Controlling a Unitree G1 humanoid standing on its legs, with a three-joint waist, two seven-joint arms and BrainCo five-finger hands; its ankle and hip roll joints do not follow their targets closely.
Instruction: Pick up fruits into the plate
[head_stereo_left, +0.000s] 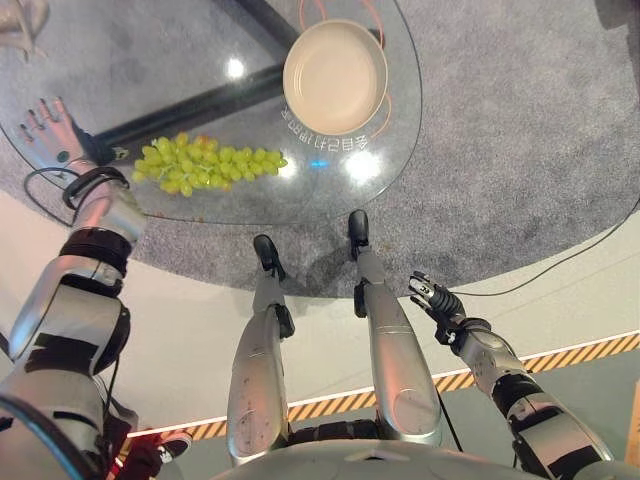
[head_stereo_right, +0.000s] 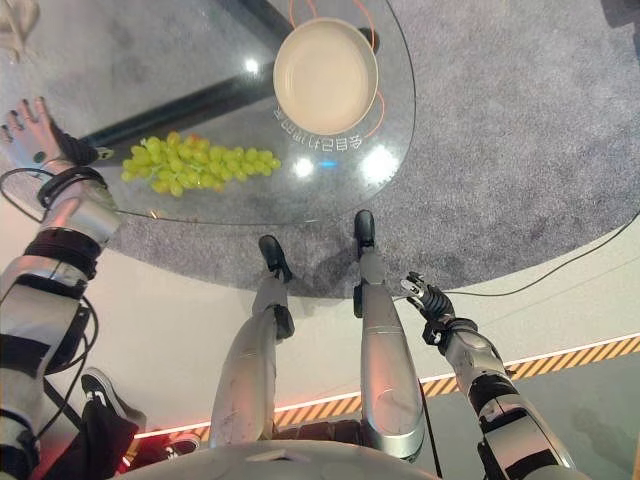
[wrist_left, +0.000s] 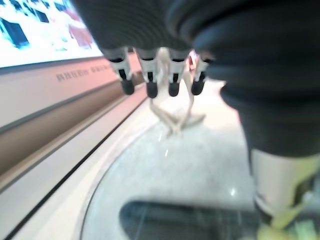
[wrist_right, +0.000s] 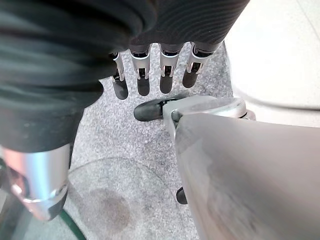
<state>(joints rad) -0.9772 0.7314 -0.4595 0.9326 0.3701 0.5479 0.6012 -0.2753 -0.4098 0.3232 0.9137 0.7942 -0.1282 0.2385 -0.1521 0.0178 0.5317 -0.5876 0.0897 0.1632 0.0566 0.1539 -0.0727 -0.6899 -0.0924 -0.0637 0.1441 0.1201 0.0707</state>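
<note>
A bunch of green grapes lies on the round glass table, near its front edge, with something orange half hidden behind it. The cream plate stands empty further back and to the right. My left hand hovers over the table's left side, to the left of the grapes, fingers straight and holding nothing. My right hand hangs low at my right side, well short of the table, fingers relaxed and empty.
The glass table stands on a grey carpet. A dark bar shows through the glass. A pale stand-like object is at the table's far left corner. A yellow-and-black striped line runs across the floor.
</note>
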